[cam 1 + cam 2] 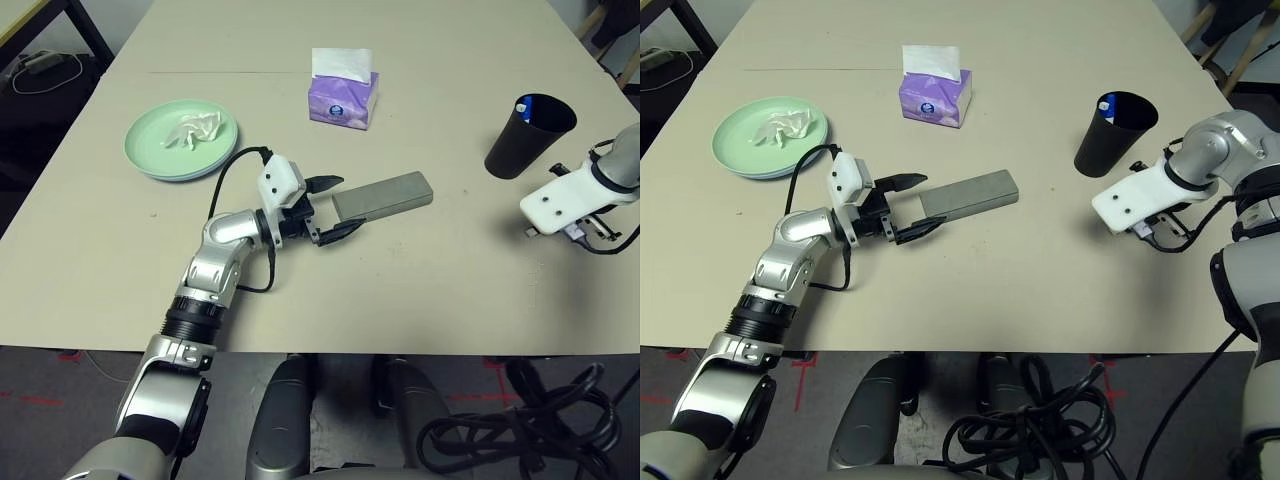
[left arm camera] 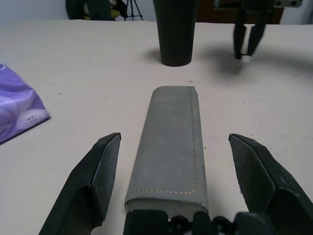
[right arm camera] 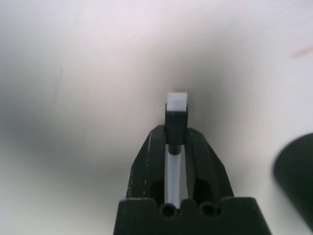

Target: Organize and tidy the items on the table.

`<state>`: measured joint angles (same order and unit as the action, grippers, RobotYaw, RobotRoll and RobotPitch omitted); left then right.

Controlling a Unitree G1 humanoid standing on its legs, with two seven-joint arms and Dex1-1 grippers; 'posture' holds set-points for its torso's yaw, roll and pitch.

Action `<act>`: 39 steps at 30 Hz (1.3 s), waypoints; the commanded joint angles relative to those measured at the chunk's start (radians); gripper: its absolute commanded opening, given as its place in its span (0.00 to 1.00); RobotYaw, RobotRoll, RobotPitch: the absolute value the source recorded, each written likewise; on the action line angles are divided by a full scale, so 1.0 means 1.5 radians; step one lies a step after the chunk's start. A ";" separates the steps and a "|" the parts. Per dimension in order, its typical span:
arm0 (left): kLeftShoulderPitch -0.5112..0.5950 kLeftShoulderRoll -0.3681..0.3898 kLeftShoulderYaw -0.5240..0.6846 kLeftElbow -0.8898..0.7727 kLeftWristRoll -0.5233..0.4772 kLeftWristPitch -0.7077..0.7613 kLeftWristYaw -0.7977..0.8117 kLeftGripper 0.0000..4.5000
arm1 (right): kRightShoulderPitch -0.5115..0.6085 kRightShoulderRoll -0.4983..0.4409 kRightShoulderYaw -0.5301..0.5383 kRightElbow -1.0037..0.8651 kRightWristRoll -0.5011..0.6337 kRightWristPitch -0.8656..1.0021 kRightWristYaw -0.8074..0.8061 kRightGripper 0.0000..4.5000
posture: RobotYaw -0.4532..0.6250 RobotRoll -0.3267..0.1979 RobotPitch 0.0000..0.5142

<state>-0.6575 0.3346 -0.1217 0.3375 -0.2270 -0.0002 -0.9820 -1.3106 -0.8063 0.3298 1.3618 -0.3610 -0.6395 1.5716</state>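
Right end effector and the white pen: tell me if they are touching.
Touching. The right wrist view shows the right end effector shut on the white pen, its fingers pressed against both sides, the pen's tip sticking out beyond them.

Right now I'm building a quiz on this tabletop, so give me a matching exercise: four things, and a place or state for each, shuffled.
1. crumpled tissue
2. grey glasses case
3. white pen
4. black cup

A. clamped in the shut right gripper
B. lying between the open left gripper fingers
C. on the green plate
D. standing upright near the right gripper

Pairs: 1-C, 2-B, 3-A, 4-D
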 commanded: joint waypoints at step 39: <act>-0.081 -0.026 0.001 0.134 0.012 -0.054 -0.049 1.00 | 0.405 0.303 -0.439 -0.793 0.522 0.527 -0.826 0.09 | 0.43 0.62 0.20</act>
<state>-0.7746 0.2947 -0.1210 0.5297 -0.2159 -0.0802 -1.0503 -0.6865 -0.3523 -0.3259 0.1623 0.4468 0.1513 0.3835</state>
